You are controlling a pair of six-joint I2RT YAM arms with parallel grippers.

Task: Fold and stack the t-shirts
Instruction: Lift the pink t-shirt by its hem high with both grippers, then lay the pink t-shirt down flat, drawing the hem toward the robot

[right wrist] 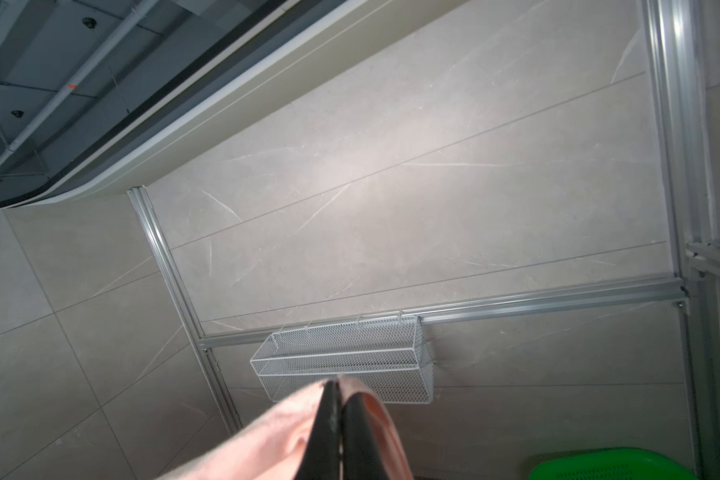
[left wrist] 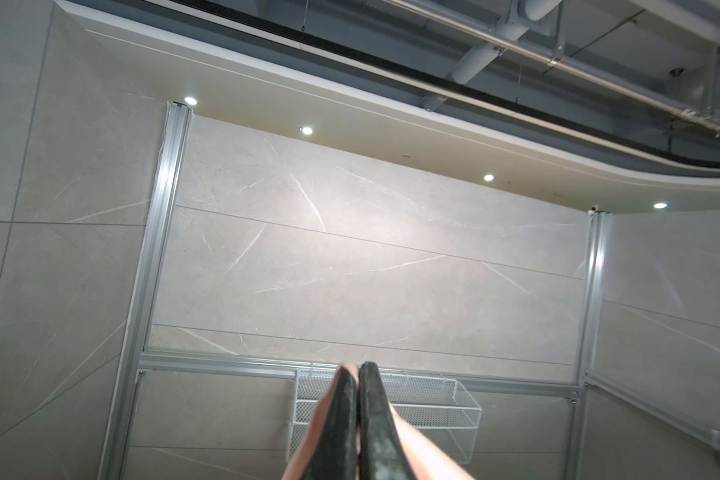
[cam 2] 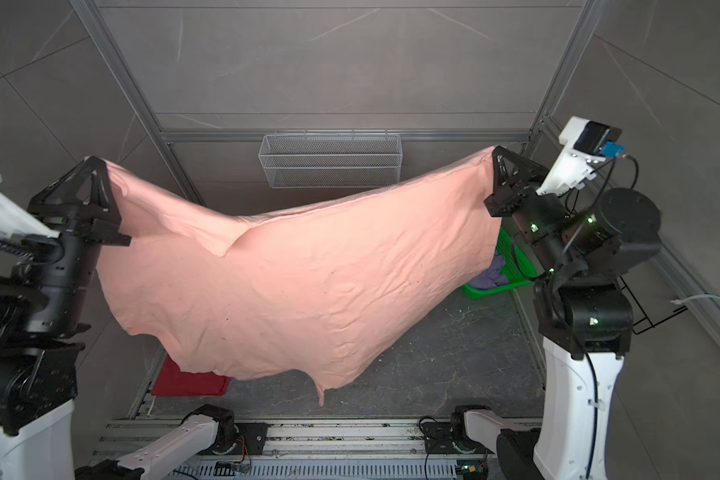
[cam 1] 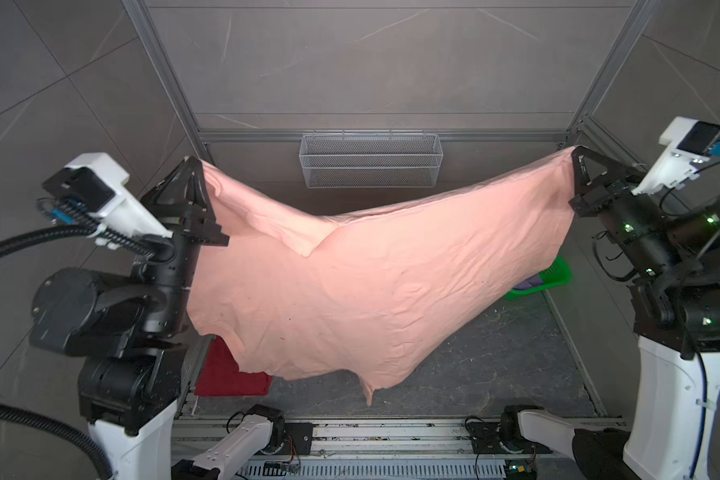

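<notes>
In both top views you have the peach-orange t-shirt [cam 1: 350,291] strung in the air between the two arms. It sags in the middle and its lower edge hangs over the table [cam 1: 495,353]. The left gripper [cam 1: 191,163] pinches one upper corner and the right gripper [cam 1: 575,153] pinches the other. Both pairs of jaws are pressed together on the cloth. You cannot tell whether the shirt's lowest tip touches the table. A dark red t-shirt [cam 1: 229,380] lies flat on the table near the left arm's base, partly under the hanging edge. At the far right, the green basket [cam 1: 555,272] sits half hidden behind the peach cloth. In a top view a lavender t-shirt [cam 2: 493,272] is bunched inside it. A white wire basket [cam 1: 371,160] hangs on the back rail.

In your left wrist view, the left gripper [left wrist: 356,368] points up toward the wall. Its jaws are closed to a thin seam, with peach cloth [left wrist: 416,449] spilling out on both sides.

In your right wrist view, the right gripper [right wrist: 336,384] likewise has its jaws clamped together, and the shirt [right wrist: 267,440] drapes off both sides of them. The green basket's rim [right wrist: 607,463] shows at the picture's corner.
</notes>
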